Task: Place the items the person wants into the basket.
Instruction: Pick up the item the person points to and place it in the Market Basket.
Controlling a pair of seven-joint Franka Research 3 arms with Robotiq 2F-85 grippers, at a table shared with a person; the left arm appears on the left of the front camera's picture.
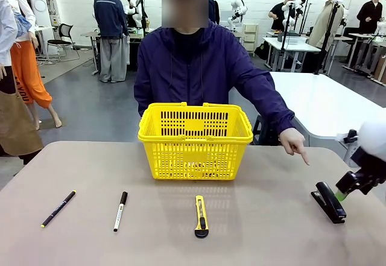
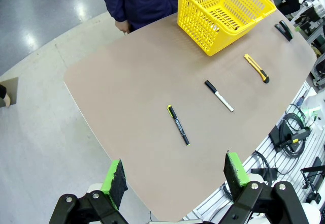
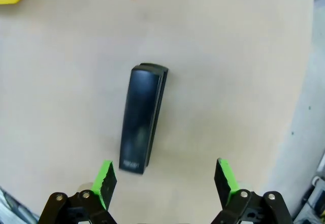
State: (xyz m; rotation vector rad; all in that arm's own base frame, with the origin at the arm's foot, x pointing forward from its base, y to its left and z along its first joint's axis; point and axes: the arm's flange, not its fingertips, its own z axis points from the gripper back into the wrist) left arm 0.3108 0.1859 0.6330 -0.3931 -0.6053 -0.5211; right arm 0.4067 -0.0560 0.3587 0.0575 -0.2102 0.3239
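**Layout, left to right**

- The left pincer (image 2: pixel 175 177) hangs high over the left end of the surface (image 1: pixel 271 236). Its jaws are spread wide and hold nothing.
- One thin black pen (image 1: pixel 58 209) with a yellow tip lies flat.
- One white marker (image 1: pixel 120 210) with a black cap lies flat, just right of the pen.
- One yellow-and-black utility knife (image 1: pixel 201 216) lies flat near the centre, in front of the basket.
- One yellow basket (image 1: pixel 195 157) stands upright at the far centre. It is empty.
- The person's hand (image 1: pixel 294 140) reaches out right of the basket, index finger pointing down toward the right end.
- One black stapler (image 3: pixel 141 118) lies flat at the right end, well apart from the basket.
- The right pincer (image 3: pixel 164 173) hovers over the stapler, jaws fully apart and empty.

**Governing relation**

The pointing finger suggests the stapler is the wanted item.

- **Position:** in the right wrist view the stapler lies straight ahead of the right pincer. It sits within the finger gap but off centre, toward the picture-left finger.
- **Long axis:** it runs roughly crosswise to the line joining the two fingers, so the jaws would close across the narrow width.
- **Nearer arm:** the right arm is much nearer. The left pincer is well apart.

A small sideways correction before descent appears advisable.
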